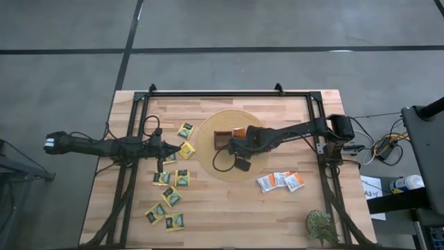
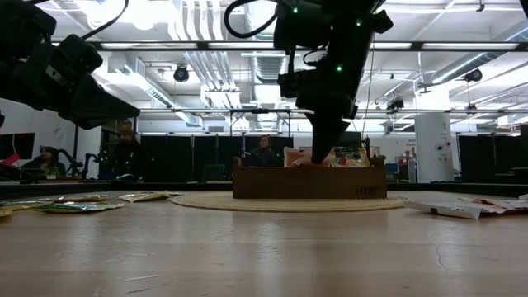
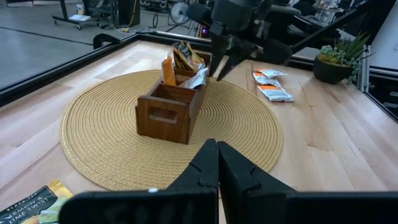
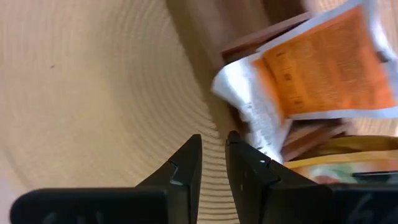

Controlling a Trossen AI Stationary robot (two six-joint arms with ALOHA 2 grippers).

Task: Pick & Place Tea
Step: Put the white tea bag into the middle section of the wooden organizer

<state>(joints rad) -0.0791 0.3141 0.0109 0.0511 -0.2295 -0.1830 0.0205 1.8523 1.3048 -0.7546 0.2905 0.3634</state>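
An orange-and-white tea packet [image 4: 323,68] is standing on edge, leaning in the wooden tray [image 3: 169,112]. The right gripper [image 3: 225,62] is hanging over that tray, jaws slightly spread, empty. The left gripper [image 3: 216,163] is waiting beside the tray's mat [image 3: 99,124], jaws pressed together.

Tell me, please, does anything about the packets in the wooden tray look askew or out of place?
Yes. A white-and-orange packet sits crooked in the wooden tray, tilted and poking over its rim rather than tucked flat into a compartment. The right gripper hangs just above that end of the tray. The left gripper waits off the round mat.
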